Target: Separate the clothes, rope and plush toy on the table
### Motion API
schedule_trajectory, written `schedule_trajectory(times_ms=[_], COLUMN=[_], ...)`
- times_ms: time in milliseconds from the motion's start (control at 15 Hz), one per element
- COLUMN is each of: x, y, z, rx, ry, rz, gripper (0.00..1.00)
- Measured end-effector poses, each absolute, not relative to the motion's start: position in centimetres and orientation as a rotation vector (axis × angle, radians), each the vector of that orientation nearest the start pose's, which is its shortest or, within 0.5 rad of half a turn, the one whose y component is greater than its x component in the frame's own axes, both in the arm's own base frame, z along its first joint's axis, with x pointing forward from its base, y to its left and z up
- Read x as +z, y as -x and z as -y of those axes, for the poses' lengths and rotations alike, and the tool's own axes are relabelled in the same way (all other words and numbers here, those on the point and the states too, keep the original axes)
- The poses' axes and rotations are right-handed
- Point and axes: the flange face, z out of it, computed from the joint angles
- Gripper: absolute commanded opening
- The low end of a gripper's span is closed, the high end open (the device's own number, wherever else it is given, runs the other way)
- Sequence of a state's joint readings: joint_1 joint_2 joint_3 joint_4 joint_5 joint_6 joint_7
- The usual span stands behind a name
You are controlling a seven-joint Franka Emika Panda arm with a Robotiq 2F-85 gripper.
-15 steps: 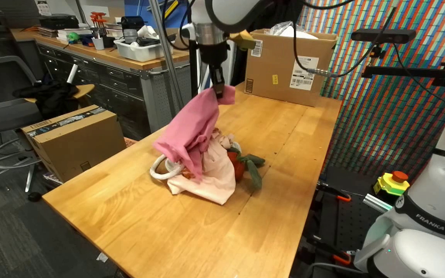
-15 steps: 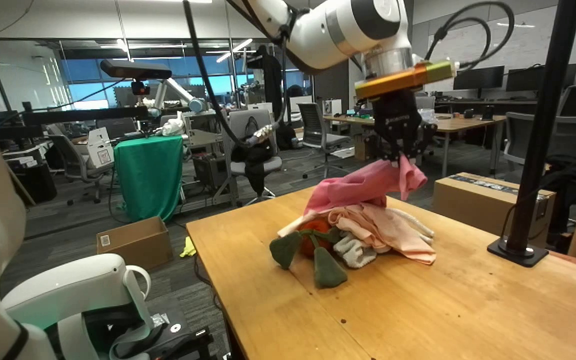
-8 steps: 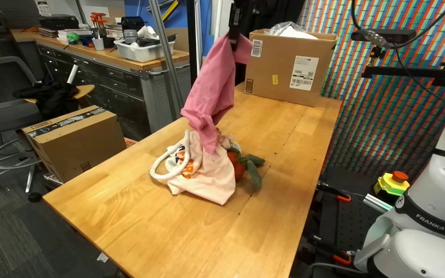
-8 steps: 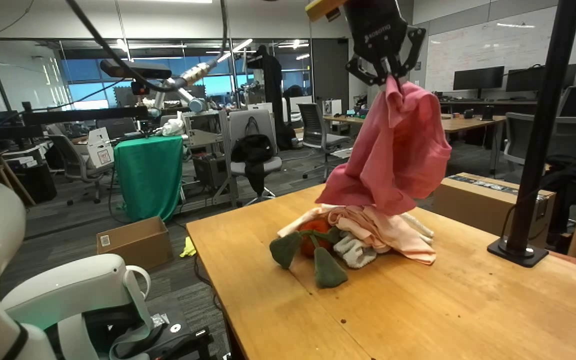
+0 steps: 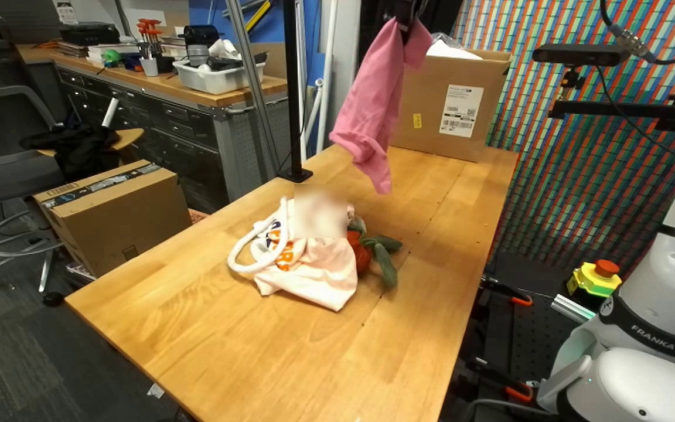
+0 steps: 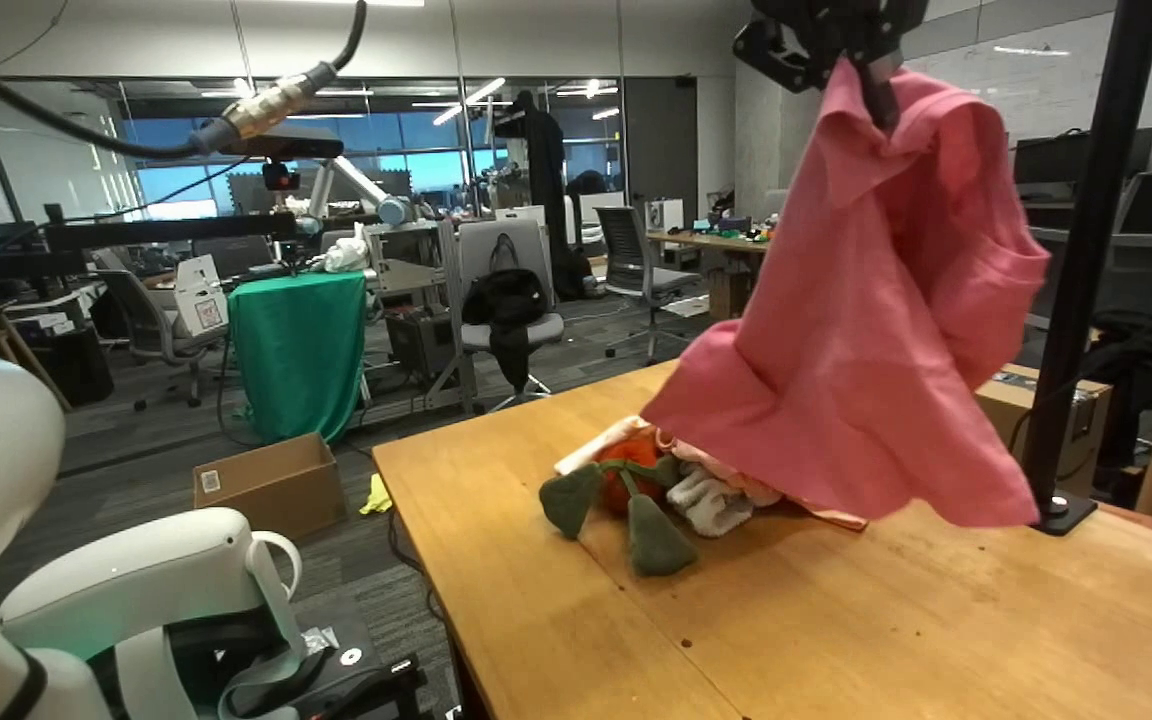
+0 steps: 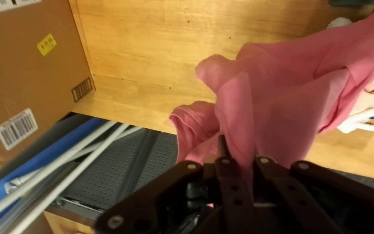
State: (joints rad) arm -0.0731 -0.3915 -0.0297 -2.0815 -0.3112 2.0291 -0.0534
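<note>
Claw point(image 6: 864, 88) clamps 1 pink cloth point(image 6: 876, 330) (hanging in folds) above the worktop point(image 5: 314, 351) bearing plush toy point(image 5: 363, 252), rope point(image 5: 283, 225) and peach cloth point(image 5: 317, 266).

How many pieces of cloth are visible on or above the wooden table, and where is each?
3: the pink cloth, hanging from the jaws; the peach cloth, on the table; and a small whitish piece beside the plush toy. Others may hide under the peach cloth.

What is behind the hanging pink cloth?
In an exterior view, the pink cloth covers part of a cardboard box and much of the peach cloth; some peach folds show below its edge. Whatever else it covers there can't be seen.
</note>
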Motion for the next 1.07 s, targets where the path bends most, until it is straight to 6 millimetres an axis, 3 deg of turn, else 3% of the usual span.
schedule_trajectory(times_ms=[400,600,800,1000,1067], x=[59.6,57.8,56.3,55.0,54.7], y=[-42.4,-40.6,-39.6,-39.4,-39.5], z=[19.6,24.9,28.2,30.0,30.4], rx=[-0.545,-0.543,-0.56,-0.59,-0.604], ry=[3.378,3.319,3.249,3.179,3.156], rz=[-0.518,-0.807,-1.084,-1.346,-1.43], gripper=[0.05,0.05,0.05,0.04,0.31])
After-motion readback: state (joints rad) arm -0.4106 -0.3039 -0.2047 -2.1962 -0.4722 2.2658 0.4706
